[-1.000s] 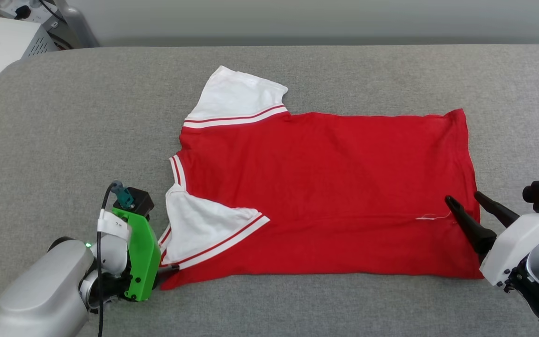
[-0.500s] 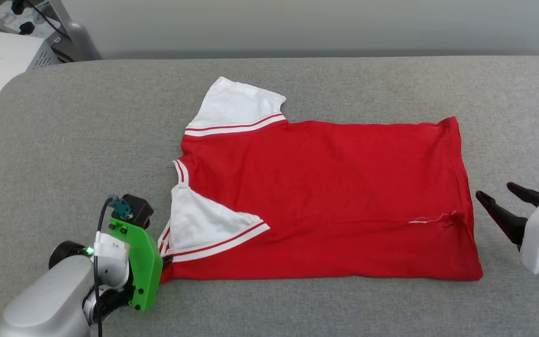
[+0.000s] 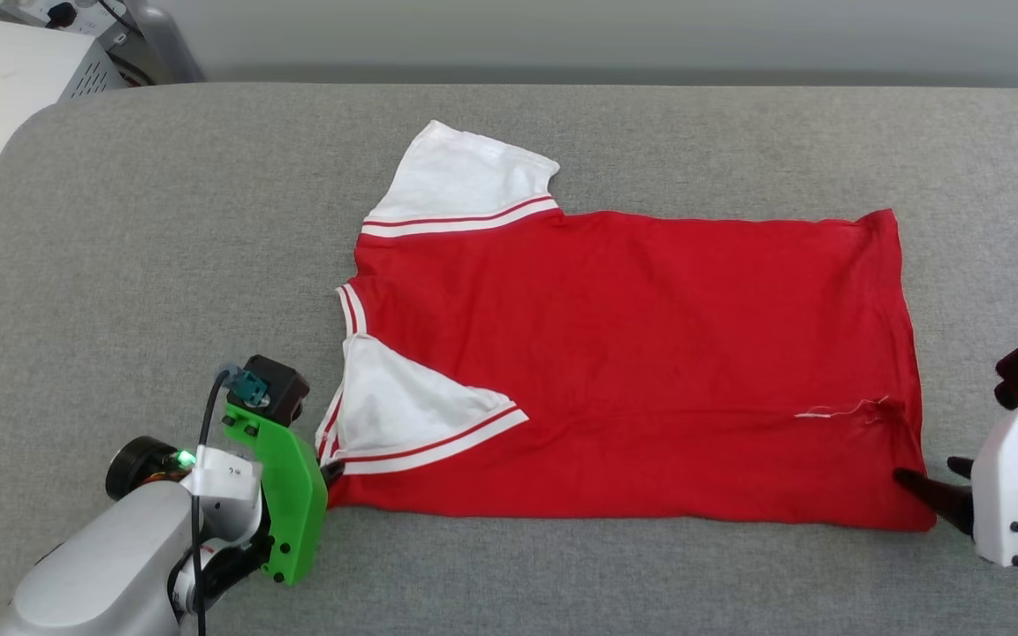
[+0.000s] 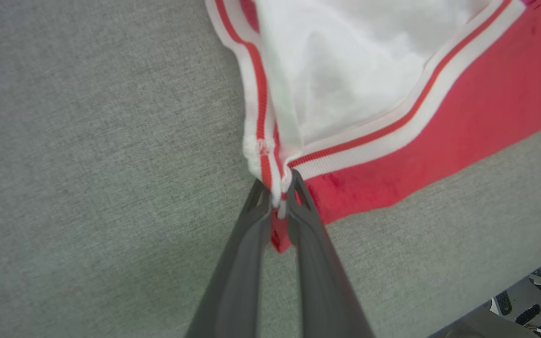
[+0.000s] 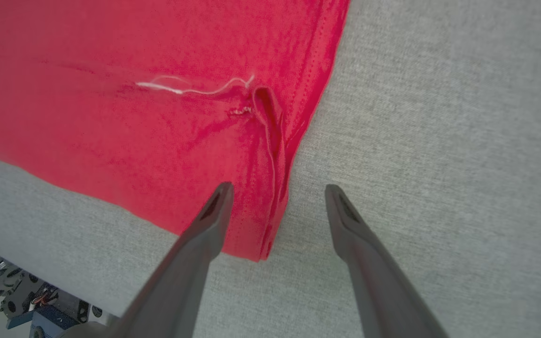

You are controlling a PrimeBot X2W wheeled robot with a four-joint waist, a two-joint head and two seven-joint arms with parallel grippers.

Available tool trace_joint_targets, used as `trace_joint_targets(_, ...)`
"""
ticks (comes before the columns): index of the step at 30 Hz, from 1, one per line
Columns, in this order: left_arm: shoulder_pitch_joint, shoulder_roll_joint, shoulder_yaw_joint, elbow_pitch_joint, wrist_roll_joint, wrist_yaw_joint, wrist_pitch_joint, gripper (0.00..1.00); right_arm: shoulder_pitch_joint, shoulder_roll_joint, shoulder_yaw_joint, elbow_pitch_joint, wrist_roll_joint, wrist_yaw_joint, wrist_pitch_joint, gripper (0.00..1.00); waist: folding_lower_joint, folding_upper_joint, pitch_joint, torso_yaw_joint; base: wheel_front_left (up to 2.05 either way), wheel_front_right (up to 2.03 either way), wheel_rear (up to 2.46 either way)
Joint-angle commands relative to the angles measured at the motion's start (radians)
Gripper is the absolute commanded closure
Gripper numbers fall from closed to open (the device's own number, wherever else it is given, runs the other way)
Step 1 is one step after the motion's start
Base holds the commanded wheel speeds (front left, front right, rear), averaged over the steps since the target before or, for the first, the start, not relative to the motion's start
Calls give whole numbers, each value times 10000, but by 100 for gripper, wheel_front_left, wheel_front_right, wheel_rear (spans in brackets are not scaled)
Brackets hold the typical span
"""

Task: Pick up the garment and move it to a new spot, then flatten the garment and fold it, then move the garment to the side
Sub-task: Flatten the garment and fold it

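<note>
Garment point(image 3: 633, 353) lies on grey surface point(image 3: 164, 221); perhaps equipment box point(image 3: 23, 115) beyond.

A grey fabric-covered surface point(image 3: 164, 221) with a rounded far-left corner carries the garment point(image 3: 650, 353) — spread flat, plain red side up, its white-sleeved end to the left.

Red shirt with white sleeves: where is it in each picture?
Head view: red jersey shirt with white sleeves, across the middle.
Left wrist view: upper right, corner pinched in the left gripper.
Right wrist view: upper left, hem corner framed by the open right gripper.
Shared landmark: grey fabric surface.
</note>
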Motion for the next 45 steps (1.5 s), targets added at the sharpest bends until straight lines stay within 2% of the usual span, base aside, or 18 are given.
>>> trace_joint_targets(1,63,-30,-23,-41,54,72,-72,100,109,197,117,271,-120,-7,-39,0,0,0,125,74,0,0,0)
trace_joint_targets(8,246,-135,-25,130,13,120,-343,100,324,893,764,1510,-291,-7,-459,0,0,0,215,88,0,0,0)
trace_joint_targets(9,295,-147,-24,175,3,123,-400,100,322,920,833,1539,-259,-7,-608,22,0,0,187,68,0,0,0)
trace_joint_targets(10,371,-157,-28,233,-17,126,-462,100,307,938,898,1560,-226,-7,-815,78,0,0,134,28,0,0,0)
trace_joint_targets(11,446,-176,7,271,-80,135,-541,100,285,935,924,1565,-192,-7,-984,100,0,0,82,-6,0,0,0)
trace_joint_targets(18,958,-59,211,207,-349,273,-1006,100,244,433,904,1006,37,-7,-2051,100,0,0,-491,-268,0,0,0)
trace_joint_targets(29,1906,891,263,-1501,-604,869,-747,100,1614,-78,32,-540,198,-7,-2179,100,0,0,-978,-361,0,0,0)
trace_joint_targets(36,2296,1168,284,-2103,-761,1283,-588,100,2260,250,-585,-838,114,-7,-1704,100,0,0,-763,-382,0,0,0)
trace_joint_targets(42,2285,908,261,-1613,-830,1348,-636,100,1986,766,-598,-68,-161,-7,-1347,100,0,0,-455,-383,0,0,0)
trace_joint_targets(45,2189,757,260,-1231,-713,1350,-827,100,1765,906,-505,379,-446,-7,-1597,100,0,0,-401,-342,0,0,0)
